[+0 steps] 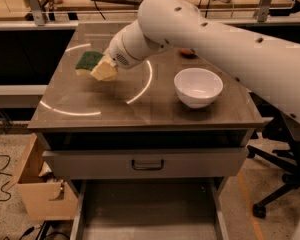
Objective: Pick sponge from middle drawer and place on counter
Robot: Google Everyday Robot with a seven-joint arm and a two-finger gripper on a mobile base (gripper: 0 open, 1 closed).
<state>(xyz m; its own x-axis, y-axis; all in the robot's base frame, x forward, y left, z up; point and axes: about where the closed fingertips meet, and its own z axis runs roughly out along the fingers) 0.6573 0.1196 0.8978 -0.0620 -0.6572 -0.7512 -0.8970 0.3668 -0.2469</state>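
The sponge [88, 61], dark green over a yellow layer, is at the left rear of the counter [140, 104], low over or on its surface; I cannot tell which. My gripper [98, 70] is at the sponge's right edge and shut on it, one cream fingertip [105, 72] showing below. The big white arm reaches in from the right across the counter. The middle drawer [150, 211] stands pulled out at the bottom, its flat grey floor bare.
A white bowl [198, 86] stands on the right of the counter. A sliver of the orange ball [188, 52] shows behind the arm. A closed drawer front with a dark handle [147, 164] is under the counter. A cardboard box [37, 184] is left, an office chair [280, 184] right.
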